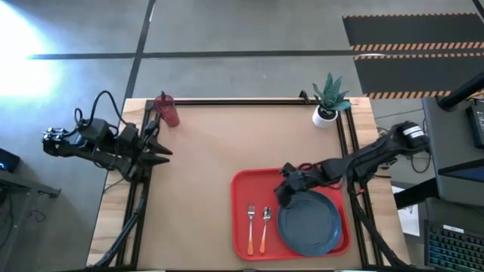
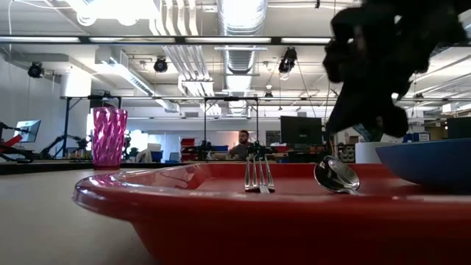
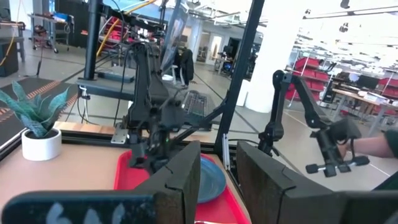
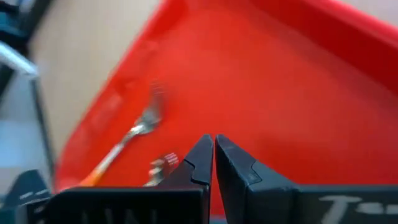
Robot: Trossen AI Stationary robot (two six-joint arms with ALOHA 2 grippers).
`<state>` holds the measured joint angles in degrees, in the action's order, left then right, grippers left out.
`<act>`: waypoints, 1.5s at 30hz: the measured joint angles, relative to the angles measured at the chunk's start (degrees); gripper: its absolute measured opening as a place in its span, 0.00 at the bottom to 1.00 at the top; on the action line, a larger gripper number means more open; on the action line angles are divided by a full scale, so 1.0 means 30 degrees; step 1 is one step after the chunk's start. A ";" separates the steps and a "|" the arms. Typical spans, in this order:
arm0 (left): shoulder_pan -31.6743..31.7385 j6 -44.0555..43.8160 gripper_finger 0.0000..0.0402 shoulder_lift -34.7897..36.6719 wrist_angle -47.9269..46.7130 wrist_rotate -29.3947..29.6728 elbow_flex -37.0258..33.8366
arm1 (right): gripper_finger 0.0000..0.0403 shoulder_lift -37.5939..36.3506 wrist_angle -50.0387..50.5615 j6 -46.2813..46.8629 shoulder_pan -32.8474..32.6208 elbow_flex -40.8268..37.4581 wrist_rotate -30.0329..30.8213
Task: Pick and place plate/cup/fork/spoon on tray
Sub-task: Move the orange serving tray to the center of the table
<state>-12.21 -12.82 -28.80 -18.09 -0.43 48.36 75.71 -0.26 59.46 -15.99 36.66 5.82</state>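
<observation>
The red tray lies at the table's near right. On it the blue-grey plate sits at the right, with the fork and the spoon side by side to its left. The dark red cup stands upright on the table at the far left corner. My right gripper hangs shut just above the tray by the plate's far left rim, tips slanting down over bare tray floor, the fork beyond. My left gripper waits level at the table's left edge, nearly shut, with nothing between its fingers.
A white pot with a green plant stands at the table's far right corner. Black frame rails run along the left, right and far edges. Bare tabletop stretches between the cup and the tray. A person sits far off in the room.
</observation>
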 joint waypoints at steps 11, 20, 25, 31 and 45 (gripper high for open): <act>0.0000 -0.0029 0.21 -0.0035 0.0000 -0.0007 0.0000 | 0.02 0.2370 0.4161 -0.3920 0.3082 0.3425 -0.1672; 0.0000 -0.0015 0.21 0.0000 -0.0007 -0.0007 0.0000 | 0.02 0.4887 0.7521 -0.5672 0.3449 0.5913 -0.2128; 0.0000 -0.0007 0.21 -0.0051 -0.0004 -0.0007 0.0000 | 0.02 0.6665 0.7575 -0.6613 0.3469 0.7069 -0.2620; 0.0000 -0.0015 0.21 -0.0210 -0.0008 -0.0231 0.0000 | 0.02 0.8642 0.7597 -0.8391 0.4018 0.8977 -0.3341; 0.0005 -0.0095 0.22 -0.0484 0.0015 -0.0510 0.0000 | 0.02 1.1049 0.7638 -1.2944 0.6971 1.4007 -0.4283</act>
<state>-12.19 -13.10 -30.25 -18.04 -1.96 48.36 108.86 22.65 20.63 4.92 78.68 -7.04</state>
